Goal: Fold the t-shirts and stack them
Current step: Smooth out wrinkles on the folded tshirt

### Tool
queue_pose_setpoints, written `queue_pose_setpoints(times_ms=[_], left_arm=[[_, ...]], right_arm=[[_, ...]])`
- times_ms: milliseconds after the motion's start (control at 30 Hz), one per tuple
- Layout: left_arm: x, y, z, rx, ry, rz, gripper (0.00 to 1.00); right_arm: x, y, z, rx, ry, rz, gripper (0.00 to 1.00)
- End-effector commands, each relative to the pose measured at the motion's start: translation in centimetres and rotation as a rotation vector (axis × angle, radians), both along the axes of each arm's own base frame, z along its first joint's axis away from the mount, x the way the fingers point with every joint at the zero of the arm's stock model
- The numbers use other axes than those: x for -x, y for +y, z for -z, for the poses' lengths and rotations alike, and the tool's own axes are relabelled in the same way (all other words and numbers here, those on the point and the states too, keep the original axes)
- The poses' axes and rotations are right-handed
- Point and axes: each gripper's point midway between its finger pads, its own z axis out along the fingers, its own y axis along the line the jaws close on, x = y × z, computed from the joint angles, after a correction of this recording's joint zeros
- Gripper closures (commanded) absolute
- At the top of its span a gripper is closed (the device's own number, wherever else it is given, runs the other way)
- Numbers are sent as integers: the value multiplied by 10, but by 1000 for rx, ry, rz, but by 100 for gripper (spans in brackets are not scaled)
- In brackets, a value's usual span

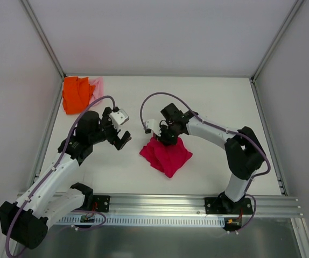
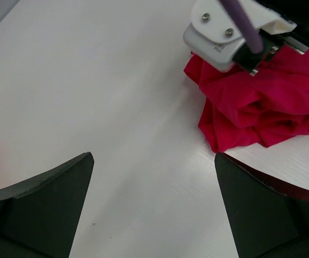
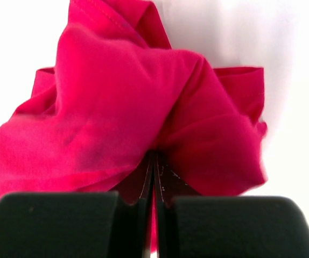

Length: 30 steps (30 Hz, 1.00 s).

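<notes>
Near the middle of the table (image 1: pixel 213 102), a little toward the near edge, the red shirt (image 1: pixel 167 156) lies in a crumpled, roughly diamond-shaped heap. The right gripper (image 1: pixel 168 137) is down on the far edge of this heap. In the right wrist view its two black fingers (image 3: pixel 63 223) are pressed together with a fold of red cloth pinched between them, and the fabric bunches up and spreads out past the fingertips. The arm reaches in from the right, its elbow bent over the near right part of the table.

To the left of the red shirt, the left gripper (image 1: pixel 121 137) hangs above bare table with its jaws spread wide and nothing between them. It is close to the shirt but apart from it. In the left wrist view the heap and the white housing of the other wrist show beyond its right finger.

At the far left corner the orange shirt (image 1: pixel 76 94) lies in a loose pile against the side wall. A small part of the pink shirt (image 1: pixel 97 86) shows just beside it on the right, touching it. Both are well apart from the red shirt and from both grippers.
</notes>
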Motion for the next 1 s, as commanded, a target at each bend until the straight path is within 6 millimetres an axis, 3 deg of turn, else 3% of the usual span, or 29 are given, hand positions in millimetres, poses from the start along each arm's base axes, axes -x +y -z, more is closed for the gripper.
queue_pose_setpoints(times_ms=[0,200,400,600,833,967], left_arm=[[-3,-6,-6,21,-16,31,1],[-3,-9,-3,28,-5,45,1],[-4,-7,-8,37,-16,26,1],[-11,-3,-8,32,-30,-19,1],[-13,-2,-5,27,-24,-23,1],[-12,-2,-5,28,-26,-21,1]], right_arm=[[-6,-5,-42,-35,-172,2,99],[1,-7,-78,-91,-264,11,99],[18,-3,-92,-152,-225,-5,99],[37,11,-79,-178,-115,-62,99],[60,27,-37,-103,-16,-146,99],[70,32,-25,-75,28,-172,99]])
